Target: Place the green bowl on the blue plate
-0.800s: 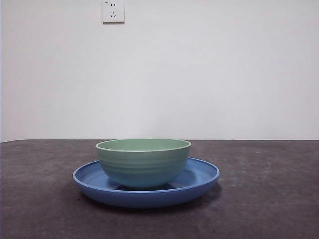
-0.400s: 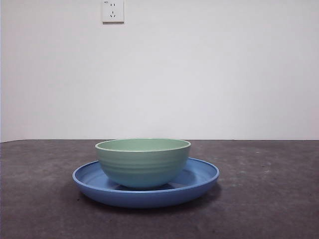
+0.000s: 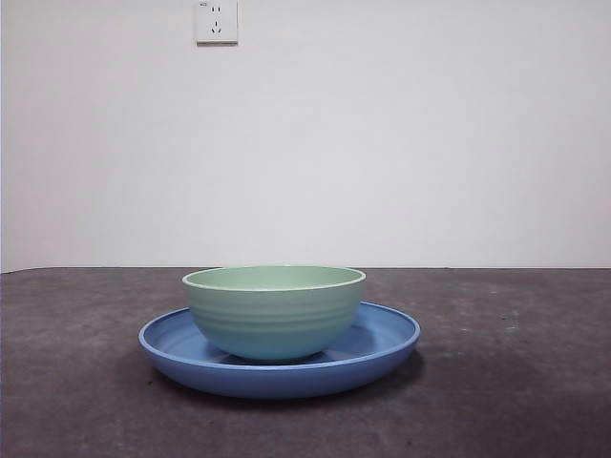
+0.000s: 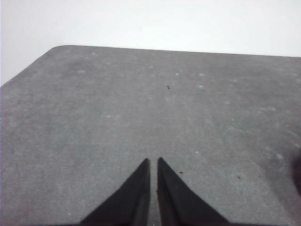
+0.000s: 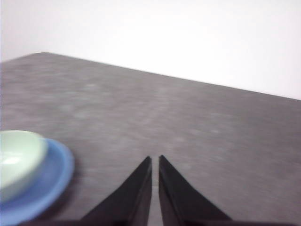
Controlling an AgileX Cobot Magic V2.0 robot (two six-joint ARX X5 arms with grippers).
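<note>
Already the green bowl (image 3: 275, 310) sat upright inside the blue plate (image 3: 391, 334), mid-table, well clear of the table's (image 3: 516, 401) edges. My right gripper (image 5: 155, 159) hung off beside them, jaws together and empty; my left gripper (image 4: 153, 161) likewise, over bare table. I judged the placing done; next, only parking both arms.

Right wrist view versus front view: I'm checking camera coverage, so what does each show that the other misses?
Only the right wrist view shows the right gripper, jaws shut, over bare table beside the dishes. Only the front view shows the wall socket and the whole blue plate rim. Both show the green bowl sitting on the blue plate.
</note>
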